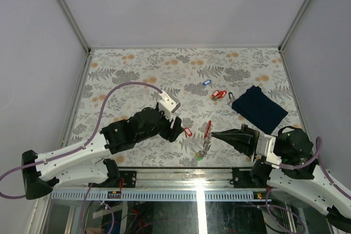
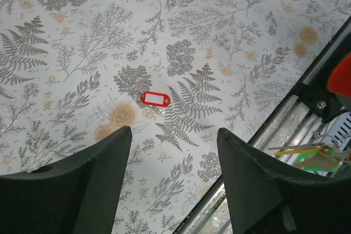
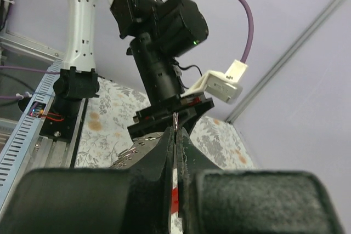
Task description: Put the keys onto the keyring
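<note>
My right gripper (image 1: 215, 133) is shut on a thin metal keyring (image 3: 174, 120) that pokes edge-on from its tips, with a red tag (image 3: 174, 197) showing between the fingers. In the top view a red tag (image 1: 207, 129) and a silvery bunch with a green tag (image 1: 198, 158) hang at its tips. My left gripper (image 1: 179, 127) is open and empty, just left of it. A red-tagged key (image 2: 155, 98) lies flat on the table ahead of the left fingers; it also shows in the top view (image 1: 187, 131). A blue-tagged key (image 1: 206, 82) and more red-tagged keys (image 1: 219, 95) lie further back.
A dark navy folded cloth (image 1: 259, 108) lies at the right, with a small dark ring (image 1: 231, 96) beside it. The table's metal front rail (image 1: 219, 171) runs close under both grippers. White walls enclose the floral table top (image 1: 137, 69).
</note>
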`<action>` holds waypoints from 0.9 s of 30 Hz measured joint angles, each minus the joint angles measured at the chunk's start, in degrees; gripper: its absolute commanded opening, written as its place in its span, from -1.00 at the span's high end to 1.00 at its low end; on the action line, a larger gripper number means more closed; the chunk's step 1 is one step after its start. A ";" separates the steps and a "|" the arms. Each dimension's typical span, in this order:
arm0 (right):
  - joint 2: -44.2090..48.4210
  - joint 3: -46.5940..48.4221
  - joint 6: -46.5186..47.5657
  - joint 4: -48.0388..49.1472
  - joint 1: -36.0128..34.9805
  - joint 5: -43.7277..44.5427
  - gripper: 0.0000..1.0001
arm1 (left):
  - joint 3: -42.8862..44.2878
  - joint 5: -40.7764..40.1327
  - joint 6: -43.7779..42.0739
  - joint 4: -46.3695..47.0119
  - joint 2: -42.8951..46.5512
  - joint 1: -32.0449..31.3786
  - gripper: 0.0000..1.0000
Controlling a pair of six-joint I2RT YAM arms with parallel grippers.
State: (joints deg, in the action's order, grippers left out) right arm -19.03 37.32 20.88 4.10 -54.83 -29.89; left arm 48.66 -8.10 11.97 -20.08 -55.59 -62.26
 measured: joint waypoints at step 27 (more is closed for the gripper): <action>0.35 4.39 21.57 -16.57 -0.02 5.86 1.00 | 0.70 -7.02 13.29 2.40 -16.94 3.98 0.01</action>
State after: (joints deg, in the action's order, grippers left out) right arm -18.68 41.71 42.46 -12.47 -54.85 -24.03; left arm 49.36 -15.11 25.26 -17.67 -72.53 -58.28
